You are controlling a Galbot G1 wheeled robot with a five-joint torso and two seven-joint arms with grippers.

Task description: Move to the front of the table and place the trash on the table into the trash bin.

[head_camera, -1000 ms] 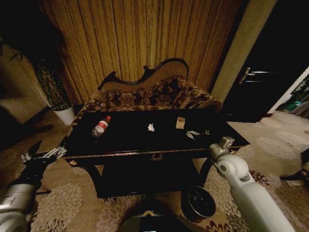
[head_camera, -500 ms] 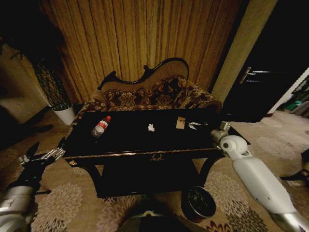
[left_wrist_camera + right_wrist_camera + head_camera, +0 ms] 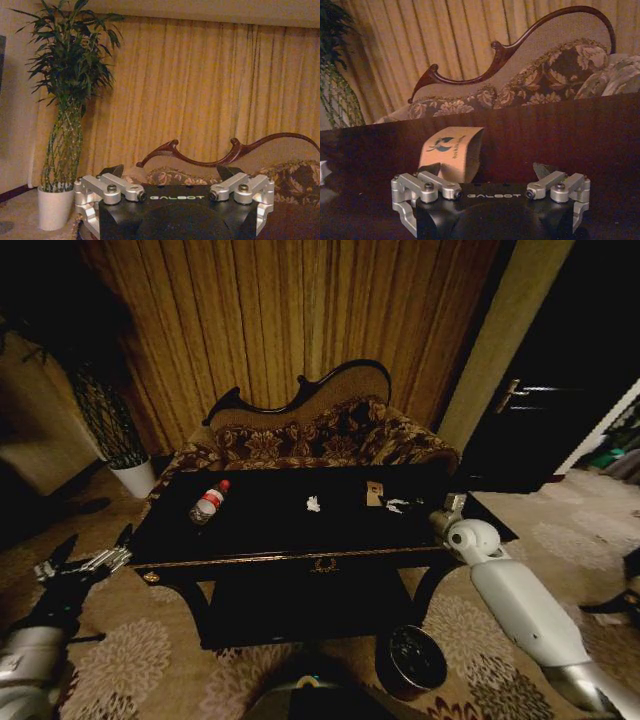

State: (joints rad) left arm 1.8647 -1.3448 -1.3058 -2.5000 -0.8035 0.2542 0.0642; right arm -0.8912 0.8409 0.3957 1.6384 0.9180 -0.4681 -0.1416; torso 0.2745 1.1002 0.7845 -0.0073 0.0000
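**Right claw reaches for the packet on the bench**

The robot stands in front of the bench (image 3: 250,530), so the driving part of the task looks finished. The step in hand seems to be the first pick-up.

The right claw (image 3: 490,175) is over the right part of the bench top. Its fingers (image 3: 427,170) are spread apart and hold nothing. In the right wrist view the tan packet (image 3: 451,152) stands just in front of the claw, a little toward 1 finger and not in the middle of the gap. In the head view the packet (image 3: 374,494) lies near the far edge, and the whitish shape just beside it is the right claw's own silver fingers.

The other trash is well apart from this claw: the paper wad (image 3: 313,504) near the middle of the bench, and the bottle (image 3: 208,503) with its red cap on the left part. The bin (image 3: 415,658) stands on the carpet below the right front corner of the bench.

The left claw (image 3: 82,562) waits above table height, beside the left end of the bench, also open and empty.

The next move probably calls for centring the packet between the fingers before closing. The packet looks light and thin, so a finger that touches it first could push it away.
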